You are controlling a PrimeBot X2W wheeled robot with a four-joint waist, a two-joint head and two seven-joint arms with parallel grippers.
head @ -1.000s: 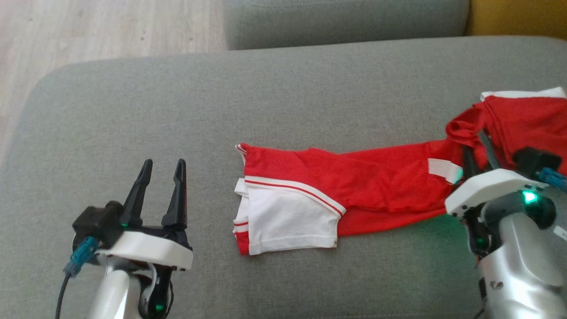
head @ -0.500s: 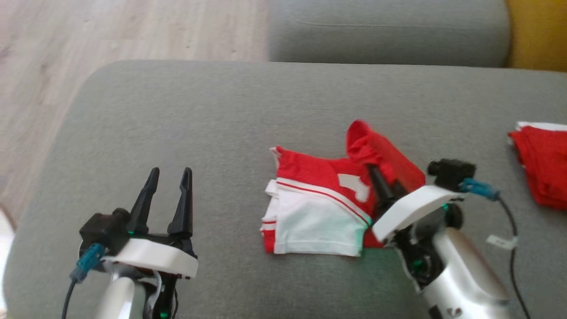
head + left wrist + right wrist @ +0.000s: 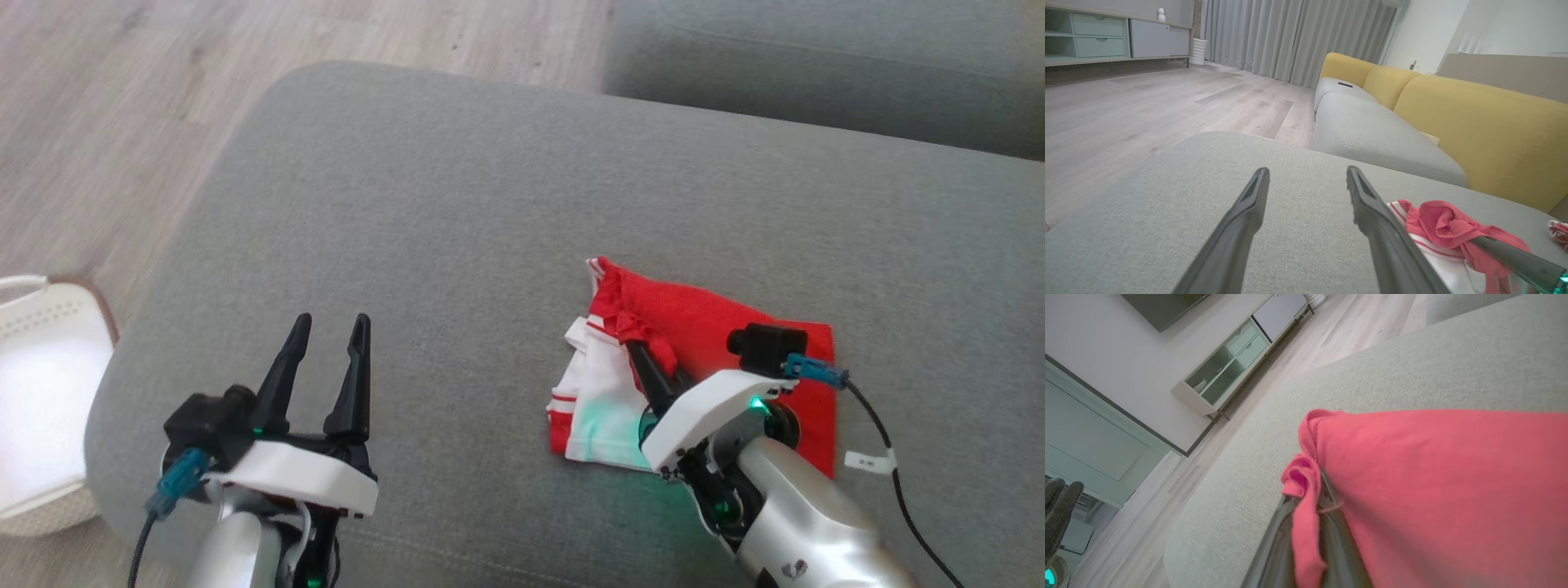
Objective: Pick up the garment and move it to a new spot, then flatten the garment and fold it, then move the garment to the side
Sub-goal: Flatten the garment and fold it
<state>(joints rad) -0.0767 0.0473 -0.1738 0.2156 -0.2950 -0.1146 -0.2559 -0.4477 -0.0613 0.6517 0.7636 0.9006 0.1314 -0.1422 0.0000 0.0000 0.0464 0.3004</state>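
Grey cushion [image 3: 457,204] bears the folded garment [image 3: 702,314], lying crosswise, white end leftward.

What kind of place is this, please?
Probably a living room in a home: a grey sofa with yellow backs, long curtains, and a low cabinet on a wood floor.

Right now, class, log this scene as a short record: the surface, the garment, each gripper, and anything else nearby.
surface: grey sofa cushion
garment: red and white, folded over on the cushion, one red edge bunched up
left gripper: open, empty, over bare cushion, apart from the garment
right gripper: shut on the garment's bunched red edge
nearby: white basket off the cushion's left end; wooden floor beyond
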